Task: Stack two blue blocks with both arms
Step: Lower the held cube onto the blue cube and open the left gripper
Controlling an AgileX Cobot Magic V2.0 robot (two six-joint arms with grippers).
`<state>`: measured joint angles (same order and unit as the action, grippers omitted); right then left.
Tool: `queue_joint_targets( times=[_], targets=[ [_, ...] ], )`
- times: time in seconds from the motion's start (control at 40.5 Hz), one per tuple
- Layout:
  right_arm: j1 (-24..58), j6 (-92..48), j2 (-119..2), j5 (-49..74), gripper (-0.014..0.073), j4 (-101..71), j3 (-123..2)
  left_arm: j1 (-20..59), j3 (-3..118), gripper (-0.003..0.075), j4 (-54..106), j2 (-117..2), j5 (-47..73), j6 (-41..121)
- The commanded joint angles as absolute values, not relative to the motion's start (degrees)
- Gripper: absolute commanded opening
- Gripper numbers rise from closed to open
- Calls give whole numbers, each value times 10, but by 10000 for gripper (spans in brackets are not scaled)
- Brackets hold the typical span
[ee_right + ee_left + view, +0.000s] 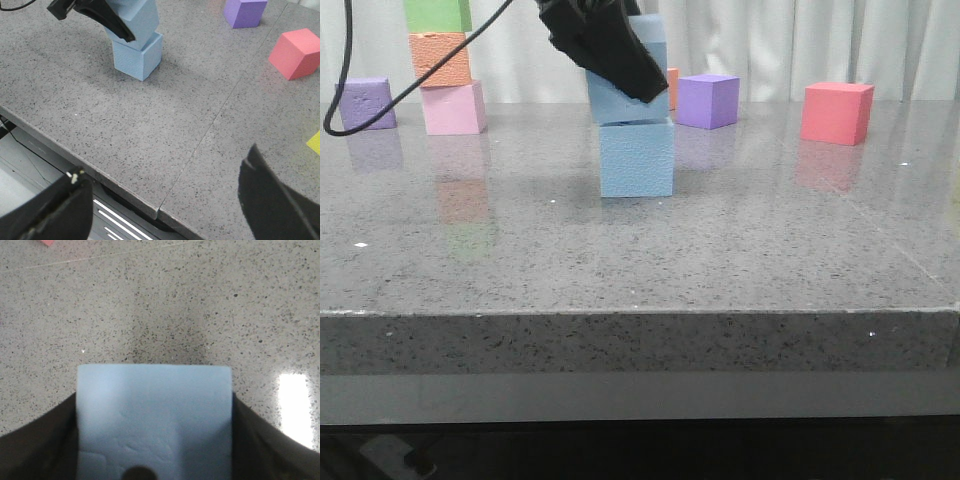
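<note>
On the left of the grey stone table (640,260), at the back, a tower of a pink cube (453,108), an orange cube (440,58) and a green cube (437,14) is seen, with a purple cube (367,103) just beside it. Near the table's middle, the lower blue block (637,158) stands flat on the surface, and the upper blue block (620,100) is held against its top, tilted and turned slightly out of line. The upper block is clamped between the fingers of the left gripper (605,45); in the left wrist view the block (154,420) fills the gap between two dark fingers (35,445) pressed to its opposite side faces. Further right, a second purple cube (707,101) and a red cube (836,113) are set well apart from the stack. The right gripper (165,210) hangs over the near table edge with its fingers spread wide and nothing between them.

Both blocks are judged to be light, soft foam with a pebbled, grippy skin, so slipping seems unlikely, but denting under a hard squeeze is possible. Hold is best taken on two opposite flat sides, near mid-height. Being light, the lower block could be nudged easily while the upper one is levelled.
</note>
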<state>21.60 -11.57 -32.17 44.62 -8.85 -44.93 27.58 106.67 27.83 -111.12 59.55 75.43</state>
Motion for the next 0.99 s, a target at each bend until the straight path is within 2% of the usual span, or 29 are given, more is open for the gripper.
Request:
queue_joint_targets(
  times=[0.0,0.691,0.79,0.963],
  targets=[
    [212,-120,-323,407,603,-95,-462,281,1086,345,303,-1080,572,754],
    [212,-120,-323,407,603,-95,-462,281,1087,353,313,-1082,561,754],
    [212,-120,-323,407,603,-95,-462,281,1087,391,312,-1082,561,754],
    [212,-120,-323,407,603,-95,-462,281,1087,528,312,-1082,558,754]
  ],
)
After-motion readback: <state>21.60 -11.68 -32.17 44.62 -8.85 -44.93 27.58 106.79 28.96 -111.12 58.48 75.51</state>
